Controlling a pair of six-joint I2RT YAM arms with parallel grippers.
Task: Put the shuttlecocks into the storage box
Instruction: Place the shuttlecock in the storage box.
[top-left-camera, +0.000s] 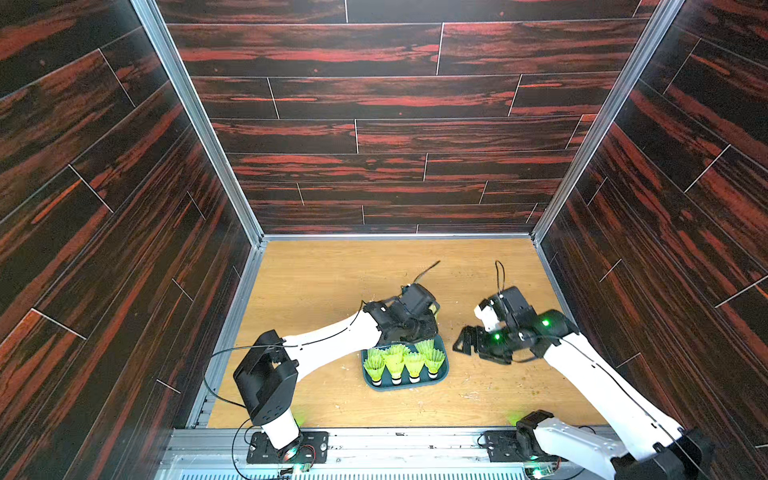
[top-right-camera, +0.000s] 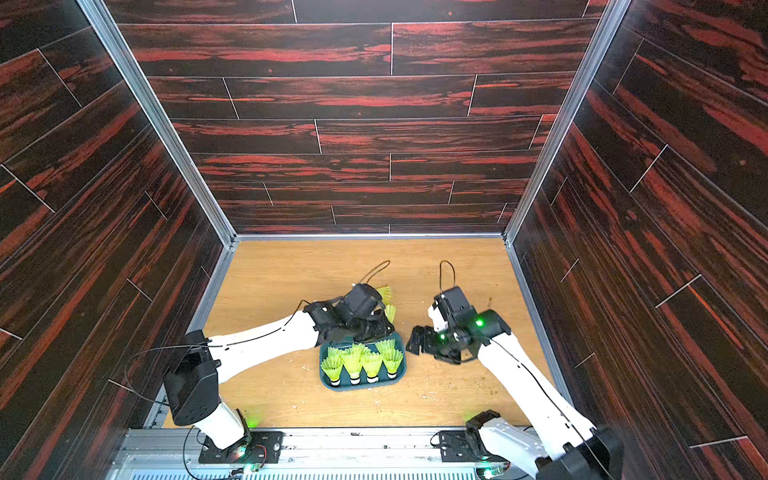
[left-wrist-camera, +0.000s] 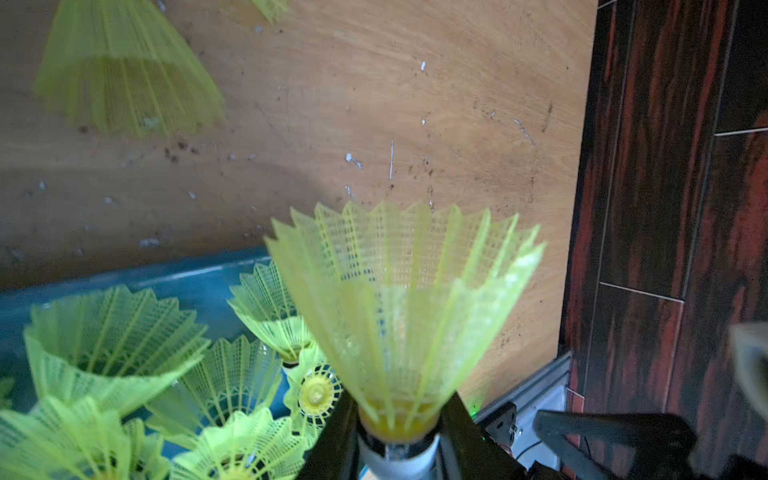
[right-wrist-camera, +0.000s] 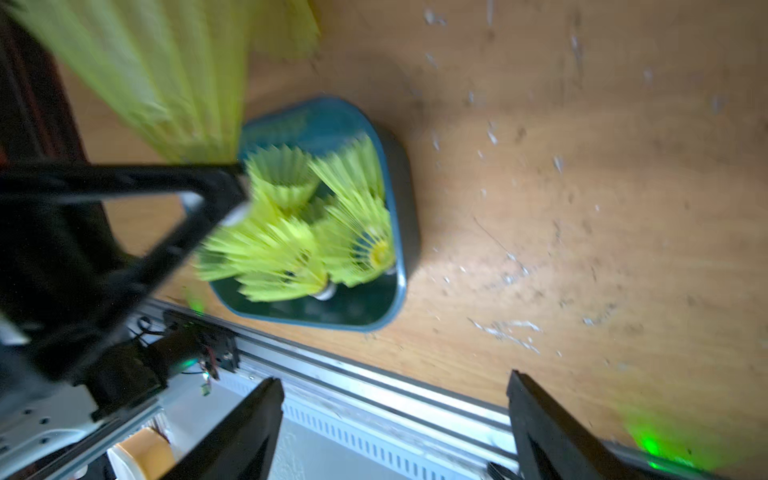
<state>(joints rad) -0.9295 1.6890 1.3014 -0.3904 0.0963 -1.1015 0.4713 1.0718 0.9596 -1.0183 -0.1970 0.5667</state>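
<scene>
The teal storage box (top-left-camera: 405, 387) (top-right-camera: 361, 388) sits on the wooden table near the front, with several yellow-green shuttlecocks (top-left-camera: 395, 361) (top-right-camera: 353, 359) standing in it, white tips down. My left gripper (left-wrist-camera: 399, 415) hangs over the box's far edge (left-wrist-camera: 199, 270), shut on the white tip of one shuttlecock (left-wrist-camera: 399, 299); its skirt points away from the wrist. Two loose shuttlecocks (top-right-camera: 384, 293) (top-right-camera: 390, 311) lie on the table just beyond that wrist; the left wrist view shows one (left-wrist-camera: 124, 79). My right gripper (top-left-camera: 463, 343) (right-wrist-camera: 397, 380) stands open and holds nothing, right of the box (right-wrist-camera: 399, 232).
An aluminium rail (top-left-camera: 395, 440) with both arm bases runs along the table's front edge. Dark wood-pattern walls (top-left-camera: 124, 291) close in the left, right and far sides. Bare wooden table (top-left-camera: 324, 282) lies to the far left.
</scene>
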